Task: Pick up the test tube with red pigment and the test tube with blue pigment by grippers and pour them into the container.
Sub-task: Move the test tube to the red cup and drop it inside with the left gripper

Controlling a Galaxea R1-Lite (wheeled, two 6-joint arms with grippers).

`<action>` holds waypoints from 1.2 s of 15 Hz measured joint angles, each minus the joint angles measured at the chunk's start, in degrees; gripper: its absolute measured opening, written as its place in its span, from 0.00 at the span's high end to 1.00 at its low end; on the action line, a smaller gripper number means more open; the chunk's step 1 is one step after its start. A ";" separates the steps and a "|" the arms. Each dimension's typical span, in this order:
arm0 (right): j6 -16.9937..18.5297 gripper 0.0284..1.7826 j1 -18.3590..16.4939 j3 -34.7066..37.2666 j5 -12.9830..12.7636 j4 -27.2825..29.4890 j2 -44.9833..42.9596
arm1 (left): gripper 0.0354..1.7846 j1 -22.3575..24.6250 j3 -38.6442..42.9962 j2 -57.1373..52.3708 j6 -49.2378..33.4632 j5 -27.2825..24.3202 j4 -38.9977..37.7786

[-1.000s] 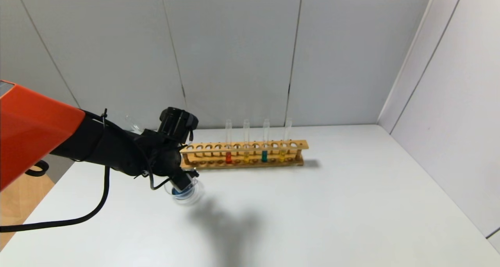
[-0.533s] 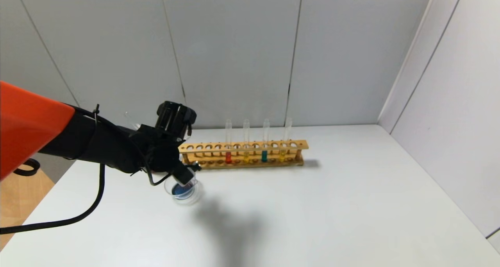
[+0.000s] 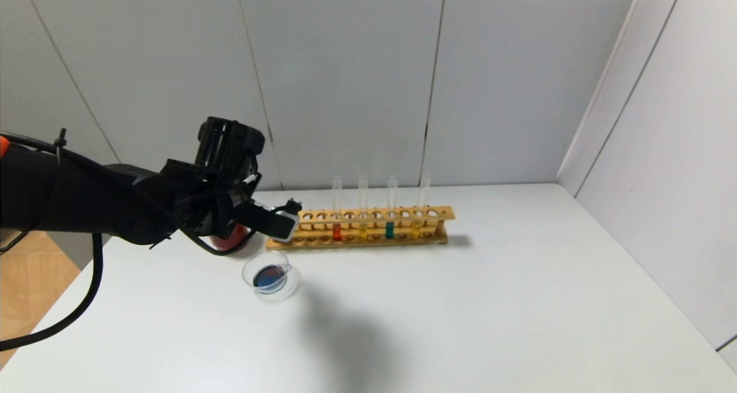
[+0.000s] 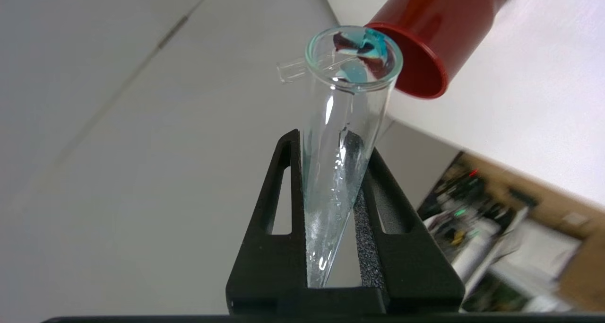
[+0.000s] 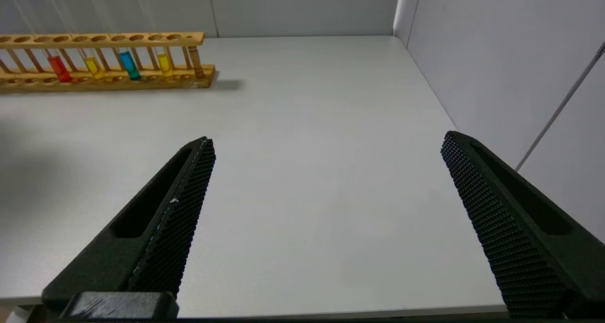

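Observation:
My left gripper (image 3: pixel 282 220) is shut on a clear test tube with blue pigment (image 4: pixel 347 100). Only teal-blue film and drops cling inside the tube, and its mouth points at the rim of the dark red cup (image 4: pixel 435 25). The gripper hovers just behind the container (image 3: pixel 269 278), a low clear glass dish holding dark blue liquid. The arm hides the held tube in the head view. A test tube with red pigment (image 3: pixel 337 231) and another with teal-blue pigment (image 3: pixel 390 229) stand in the wooden rack (image 3: pixel 360 227). My right gripper (image 5: pixel 326 143) is open and empty over the table's front right.
Two yellow-liquid tubes (image 3: pixel 363 232) (image 3: pixel 416 227) also stand in the rack. The dark red cup (image 3: pixel 227 242) sits left of the rack, half hidden by my left gripper. Grey walls close the back and right. The table's left edge is near the left arm.
My left gripper has lifted off the dish, moved back toward the rack's left end and turned. The dish with blue liquid is now uncovered.

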 joint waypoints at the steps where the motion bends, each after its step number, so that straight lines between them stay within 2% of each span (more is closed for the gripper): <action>1: 0.00 0.02 0.00 0.00 0.00 -0.02 0.00 | 0.83 0.20 0.63 -1.02 -4.68 -1.46 0.88; 7: 0.00 0.02 0.00 0.00 0.00 -0.02 0.00 | 0.83 0.69 3.58 -6.17 -39.63 -14.62 4.18; 10: 0.00 0.02 0.00 0.00 0.02 -0.02 0.00 | 0.83 1.85 3.96 -8.05 -57.05 -19.10 4.02; 12: 0.00 0.02 0.00 0.00 0.00 -0.02 0.00 | 0.83 5.32 4.24 -9.48 -62.23 -23.88 3.61; 15: 0.00 0.02 0.00 0.00 0.00 -0.02 0.00 | 0.83 10.14 4.21 -10.45 -68.35 -36.38 -0.63; 16: 0.00 0.02 0.00 0.00 0.02 0.00 0.00 | 0.83 11.12 3.99 -10.25 -71.50 -38.94 -3.45; 18: -0.01 0.02 0.00 0.00 0.00 0.00 0.00 | 0.83 11.85 3.35 -8.98 -76.93 -39.83 -9.55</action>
